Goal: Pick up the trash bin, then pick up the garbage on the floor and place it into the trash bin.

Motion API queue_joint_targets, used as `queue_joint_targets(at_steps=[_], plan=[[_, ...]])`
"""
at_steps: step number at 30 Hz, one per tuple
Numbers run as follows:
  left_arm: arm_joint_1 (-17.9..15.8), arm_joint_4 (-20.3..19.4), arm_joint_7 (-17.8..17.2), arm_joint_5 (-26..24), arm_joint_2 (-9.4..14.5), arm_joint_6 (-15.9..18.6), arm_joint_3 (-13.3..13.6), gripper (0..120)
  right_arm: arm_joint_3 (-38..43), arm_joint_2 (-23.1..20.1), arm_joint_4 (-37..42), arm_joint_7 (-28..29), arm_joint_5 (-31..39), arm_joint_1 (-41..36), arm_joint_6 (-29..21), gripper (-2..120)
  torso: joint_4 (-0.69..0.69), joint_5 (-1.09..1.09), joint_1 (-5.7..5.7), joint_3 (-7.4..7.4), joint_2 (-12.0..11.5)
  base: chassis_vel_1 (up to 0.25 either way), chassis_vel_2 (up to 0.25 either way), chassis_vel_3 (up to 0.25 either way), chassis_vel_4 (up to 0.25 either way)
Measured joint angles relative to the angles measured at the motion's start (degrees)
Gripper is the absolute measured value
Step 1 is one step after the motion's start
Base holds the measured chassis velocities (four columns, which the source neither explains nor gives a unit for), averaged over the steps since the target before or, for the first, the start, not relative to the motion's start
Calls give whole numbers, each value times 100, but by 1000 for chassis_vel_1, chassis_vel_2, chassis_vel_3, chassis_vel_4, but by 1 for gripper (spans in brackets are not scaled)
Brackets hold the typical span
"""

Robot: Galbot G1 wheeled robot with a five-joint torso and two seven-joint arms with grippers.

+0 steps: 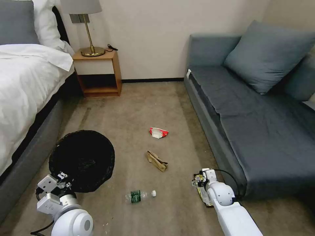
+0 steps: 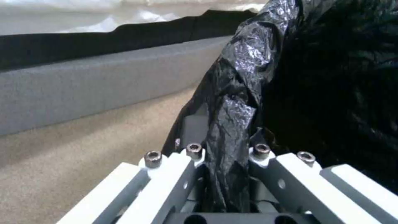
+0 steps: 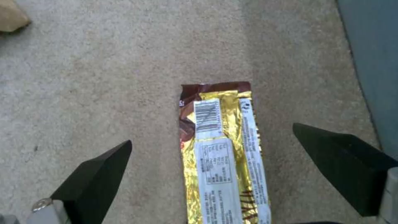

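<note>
The left pincer (image 1: 62, 178) is clamped on the bag-lined rim of the trash bin (image 1: 82, 159), beside the bed (image 1: 26, 98). The right pincer (image 3: 211, 149), spread wide, hangs over the snack wrapper (image 3: 222, 155) on the carpet (image 1: 137, 105) near the sofa (image 1: 256, 124). Between them lie a bottle (image 1: 140, 195), paper bag (image 1: 157, 161) and red packet (image 1: 158, 132).

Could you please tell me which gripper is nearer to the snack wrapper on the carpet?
The right gripper: its open jaws straddle the snack wrapper beside the sofa. The left gripper is across the floor, shut on the trash bin rim.
</note>
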Motion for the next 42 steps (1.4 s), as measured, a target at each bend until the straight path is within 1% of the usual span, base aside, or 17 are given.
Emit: queue_joint_targets(at_steps=[8,14,17,24,26,27,28,29,33,34,35,36,38,40,41,42], plan=[[-12,29,-6,0,-2,0,-8,0,17,-8,-388,-25,32,82,176,100,0,0,0,0,0,0,0,0,0],[-12,30,-12,0,-8,0,-10,0,25,0,-549,-43,63,106,209,100,0,0,0,0,0,0,0,0,0],[2,31,-20,0,-8,-10,-20,0,42,32,-768,-45,65,139,305,100,0,0,0,0,0,0,0,0,0],[14,31,-25,0,-4,-14,-34,0,52,30,-860,-47,59,139,371,100,0,0,0,0,0,0,0,0,0],[23,23,-27,0,-2,-16,-41,0,71,25,-918,-60,56,139,418,97,0,0,0,0,0,0,0,0,0],[24,19,-28,0,-2,-17,-41,0,76,24,-929,-61,55,139,427,90,0,0,0,0,0,0,0,0,0],[24,19,-28,0,-2,-17,-41,0,76,24,-929,-61,55,139,427,90,0,0,0,0,0,0,0,0,0],[25,16,-28,0,-2,-17,-41,0,81,24,-936,-62,55,139,434,87,0,0,0,0,0,0,0,0,0],[31,0,-32,0,-13,-19,-33,0,95,28,-938,-82,55,123,441,70,0,-1,0,0,0,0,0,0,0],[31,0,-32,0,-13,-19,-33,0,95,28,-938,-82,55,123,441,70,0,-1,0,0,0,0,0,0,0],[32,-3,-33,1,-17,-19,-30,0,98,31,-934,-84,56,120,443,64,0,-1,0,-1,0,0,0,0,0],[34,-6,-33,1,-22,-20,-27,0,101,33,-932,-85,57,117,447,60,0,-1,0,-1,0,0,0,0,0],[42,-12,-36,3,-25,-23,-27,0,102,34,-931,-92,60,113,469,49,0,0,0,-1,0,0,0,0,0],[46,-14,-36,4,-25,-26,-29,0,102,34,-931,-94,62,112,475,47,0,0,0,-1,0,0,0,0,0],[50,-18,-41,4,-24,-29,-35,0,102,35,-929,-97,68,111,477,39,1,1,0,-1,0,0,0,0,0],[51,-19,-42,4,-24,-30,-37,0,101,35,-926,-99,75,110,477,36,2,2,0,-1,0,0,0,0,0]])
